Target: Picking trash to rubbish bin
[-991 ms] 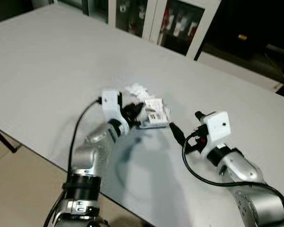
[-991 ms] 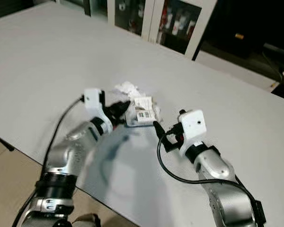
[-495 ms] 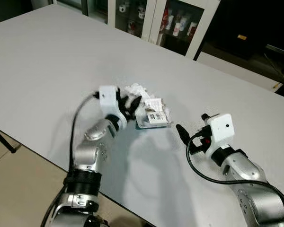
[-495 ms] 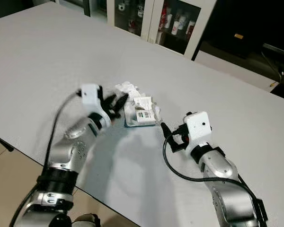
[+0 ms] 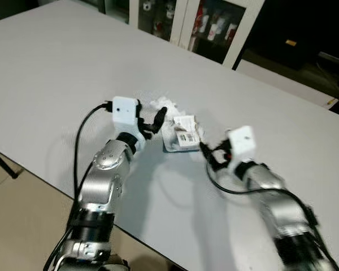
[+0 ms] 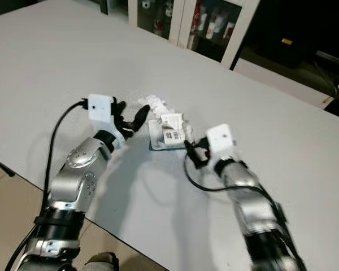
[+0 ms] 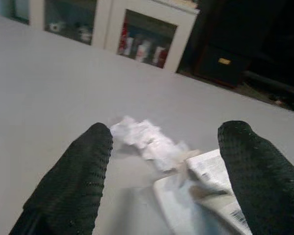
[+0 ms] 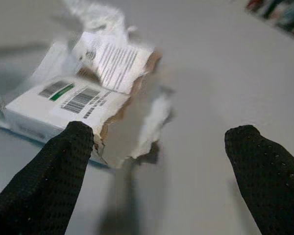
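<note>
A torn white package [image 5: 181,135] with barcode labels lies on the grey table [image 5: 56,68], and a crumpled white paper [image 5: 161,105] lies at its far left side. My left gripper [image 5: 153,119] is open just left of the trash, its fingers [image 7: 78,171] spread toward the crumpled paper [image 7: 144,139] and the package [image 7: 210,196]. My right gripper [image 5: 205,151] is open at the package's right edge. In the right wrist view the torn package [image 8: 78,98] lies just beyond one of the fingertips [image 8: 73,142]. Neither gripper holds anything.
A white cabinet [image 5: 209,22] with glass doors stands beyond the table's far edge. The table's near edge runs diagonally past my left arm, with tan floor [image 5: 11,226] below it. Dark furniture [image 5: 305,45] fills the back right.
My left gripper has pulled back from the package to its left and spread its fingers. My right gripper has moved left up to the package's right edge.
</note>
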Motion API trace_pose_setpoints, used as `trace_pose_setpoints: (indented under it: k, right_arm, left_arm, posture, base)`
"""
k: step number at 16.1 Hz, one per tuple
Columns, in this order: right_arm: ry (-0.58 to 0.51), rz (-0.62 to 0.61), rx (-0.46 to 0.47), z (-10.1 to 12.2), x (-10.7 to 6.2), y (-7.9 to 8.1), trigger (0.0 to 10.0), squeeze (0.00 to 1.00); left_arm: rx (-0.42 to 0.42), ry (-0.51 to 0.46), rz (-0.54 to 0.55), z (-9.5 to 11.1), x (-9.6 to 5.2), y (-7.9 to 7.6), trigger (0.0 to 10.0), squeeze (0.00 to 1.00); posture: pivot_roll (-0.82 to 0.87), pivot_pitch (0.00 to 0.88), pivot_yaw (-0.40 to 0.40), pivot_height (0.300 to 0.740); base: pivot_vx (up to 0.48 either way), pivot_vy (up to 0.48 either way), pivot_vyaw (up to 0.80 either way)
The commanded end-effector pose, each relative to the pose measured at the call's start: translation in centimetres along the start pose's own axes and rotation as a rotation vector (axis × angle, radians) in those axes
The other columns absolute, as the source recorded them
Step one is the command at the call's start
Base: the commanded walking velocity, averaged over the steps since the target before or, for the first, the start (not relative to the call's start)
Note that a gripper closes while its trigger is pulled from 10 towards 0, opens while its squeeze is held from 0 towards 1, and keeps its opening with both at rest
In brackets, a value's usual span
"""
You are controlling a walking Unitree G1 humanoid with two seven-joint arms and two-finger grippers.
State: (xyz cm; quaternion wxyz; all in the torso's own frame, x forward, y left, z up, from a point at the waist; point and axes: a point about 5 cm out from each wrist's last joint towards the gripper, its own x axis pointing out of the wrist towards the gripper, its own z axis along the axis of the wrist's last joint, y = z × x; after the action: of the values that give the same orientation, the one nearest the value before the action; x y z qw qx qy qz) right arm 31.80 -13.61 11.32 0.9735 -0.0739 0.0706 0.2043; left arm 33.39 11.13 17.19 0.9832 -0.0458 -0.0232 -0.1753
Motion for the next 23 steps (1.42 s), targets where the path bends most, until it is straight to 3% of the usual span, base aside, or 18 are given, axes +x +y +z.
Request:
trace_pose_setpoints:
  k: [1,6,12,14,17,19,23]
  right_arm:
    - [0.016,0.025,-0.008,-0.5,0.5,0.2,10.0,0.0]
    - [-0.005,0.106,0.03,-0.6,2.6,2.3,10.0,0.0]
    - [-0.04,0.15,0.04,-0.8,2.1,3.1,10.0,0.0]
    - [-0.048,0.185,0.024,-1.0,1.5,3.3,10.0,0.0]
    - [-0.027,0.181,-0.027,-1.5,0.0,1.3,10.0,0.0]
    - [-0.013,0.12,-0.036,-1.6,-1.0,-1.2,10.0,0.0]
    - [0.0,-0.04,-0.011,-1.7,-0.9,-4.6,10.0,0.0]
  left_arm:
    - [0.012,0.004,0.005,0.0,-0.3,-0.4,10.0,1.0]
    - [0.042,0.014,0.054,0.2,-0.6,0.1,10.0,1.0]
    - [0.026,0.039,0.042,-0.2,-0.2,-0.4,10.0,1.0]
    - [-0.025,0.061,0.027,-0.7,0.3,-0.7,10.0,1.0]
    - [-0.024,0.041,0.035,0.0,0.7,-0.4,10.0,1.0]
    - [-0.02,0.041,0.046,-0.1,0.5,-0.1,10.0,1.0]
    - [-0.016,0.052,0.035,-0.1,0.1,-0.2,10.0,1.0]
  posture:
    - [0.27,0.198,-0.171,0.74]
    - [0.29,0.211,-0.166,0.74]
    - [0.27,0.202,-0.16,0.74]
    - [0.26,0.194,-0.16,0.74]
    - [0.26,0.186,-0.163,0.74]
    - [0.26,0.189,-0.162,0.74]
    - [0.28,0.212,-0.156,0.74]
  base:
    - [0.0,0.0,0.0]
    - [0.0,0.0,0.0]
    - [0.0,0.0,0.0]
    - [0.0,0.0,0.0]
    - [0.0,0.0,0.0]
    - [0.0,0.0,0.0]
    - [0.0,0.0,0.0]
